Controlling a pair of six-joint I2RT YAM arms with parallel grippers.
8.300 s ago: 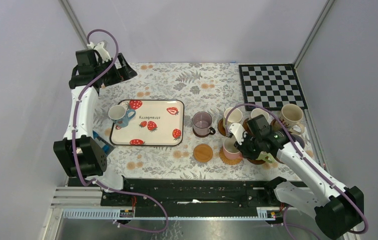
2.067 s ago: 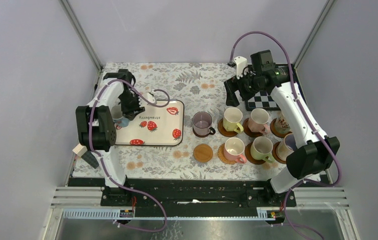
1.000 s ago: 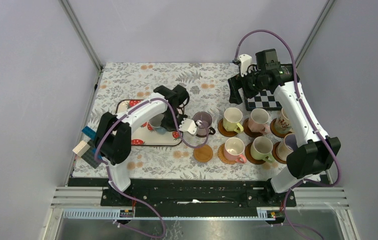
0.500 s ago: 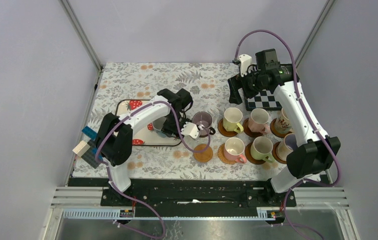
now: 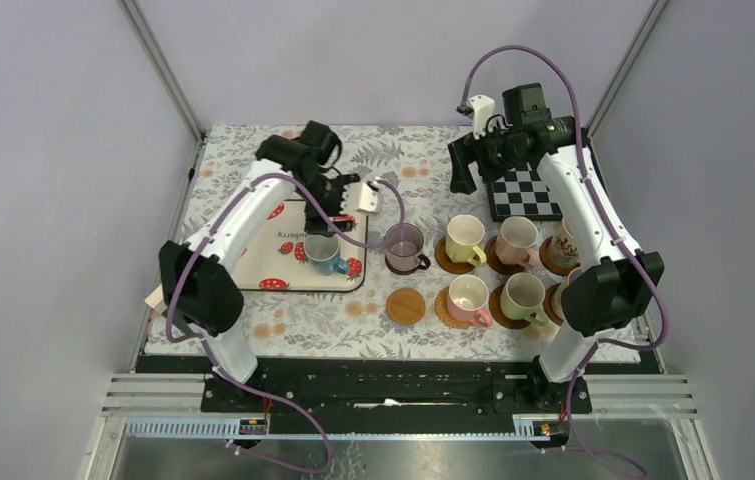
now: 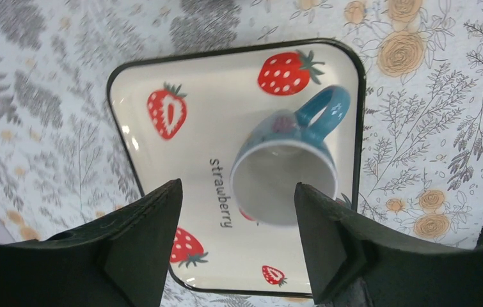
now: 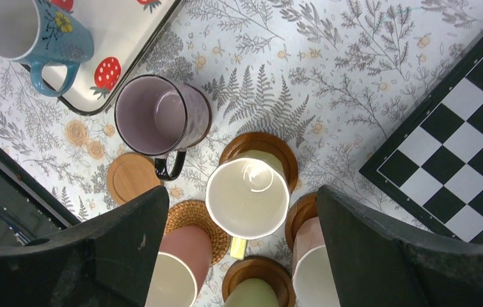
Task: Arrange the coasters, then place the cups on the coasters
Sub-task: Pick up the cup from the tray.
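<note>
The blue-handled white cup (image 5: 323,252) stands upright on the strawberry tray (image 5: 283,275), near its right edge. My left gripper (image 5: 355,196) hangs open above it, holding nothing. In the left wrist view the cup (image 6: 283,182) shows below the gripper (image 6: 235,188). A purple cup (image 5: 404,245) stands right of the tray, with a dark brown coaster showing under it. One bare light coaster (image 5: 405,305) lies in front of it. A cream cup (image 7: 247,198), pink cups (image 5: 468,297) and a green cup (image 5: 523,295) sit on brown coasters. My right gripper (image 5: 461,172) is open, high over them.
A black-and-white checkerboard mat (image 5: 525,193) lies at the back right under the right arm. A taller patterned cup (image 5: 565,240) and another cup (image 5: 570,290) stand at the far right, partly hidden by the arm. The woven coaster (image 7: 194,214) holds a pink cup.
My left gripper opened, left the blue-handled cup on the tray's right side, then rose and drew back toward the far edge. The right arm rose, moved aside and opened its gripper.
</note>
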